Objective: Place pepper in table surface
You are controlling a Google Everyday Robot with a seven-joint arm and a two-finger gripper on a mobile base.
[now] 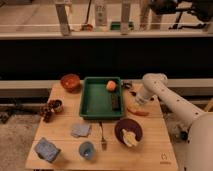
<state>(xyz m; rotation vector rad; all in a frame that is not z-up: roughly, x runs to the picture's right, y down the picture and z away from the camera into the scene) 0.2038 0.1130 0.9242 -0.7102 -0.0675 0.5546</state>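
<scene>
One camera view looks down on a tan wooden counter crowded with dishes. The white arm reaches in from the right, and its end effector hovers just right of the green tray, directly over the pepper; whether it grips cannot be told. The pepper, slim, tapered and orange-red, appears to lie on the counter beside the tray. The grasping step seems near; next would come closing the gripper on it.
</scene>
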